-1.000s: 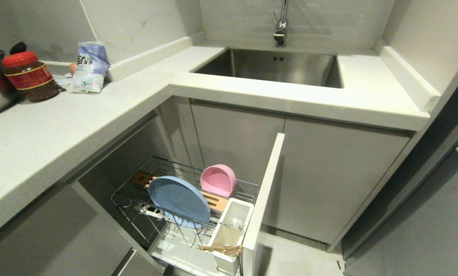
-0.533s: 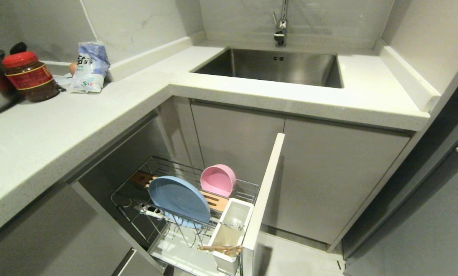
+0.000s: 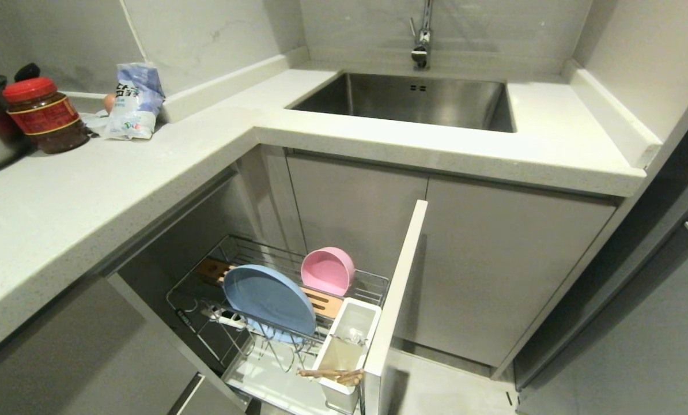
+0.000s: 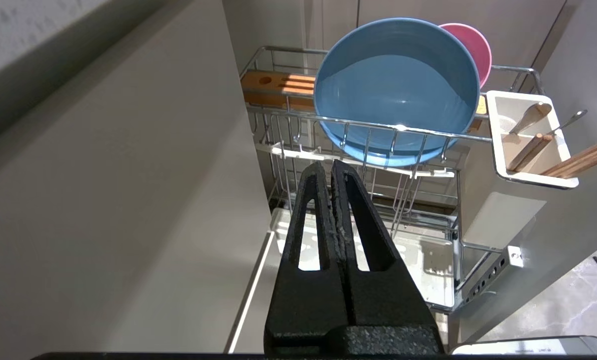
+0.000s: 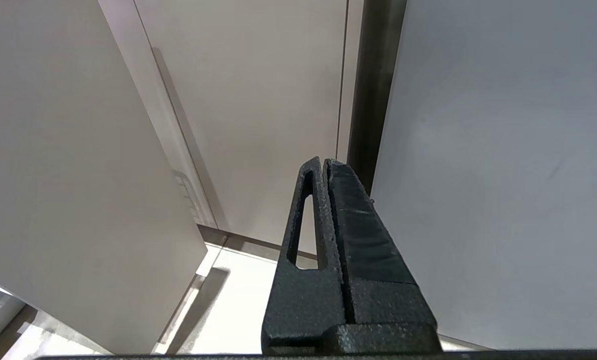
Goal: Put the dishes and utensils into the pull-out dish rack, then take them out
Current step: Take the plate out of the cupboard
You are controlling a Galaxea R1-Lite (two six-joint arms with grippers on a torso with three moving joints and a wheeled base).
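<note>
Blue plate [image 3: 269, 301] and pink bowl [image 3: 328, 271], unmoved in rack [image 3: 373, 283].

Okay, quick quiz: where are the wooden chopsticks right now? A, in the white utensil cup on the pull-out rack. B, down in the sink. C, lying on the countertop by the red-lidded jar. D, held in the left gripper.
A: the chopsticks stick out of the white utensil cup at the end of the rack, and the left gripper is shut on nothing.

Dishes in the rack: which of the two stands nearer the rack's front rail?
The blue plate. It stands on edge right behind the front rail, half hiding the smaller pink bowl, which sits toward the back of the rack.
</note>
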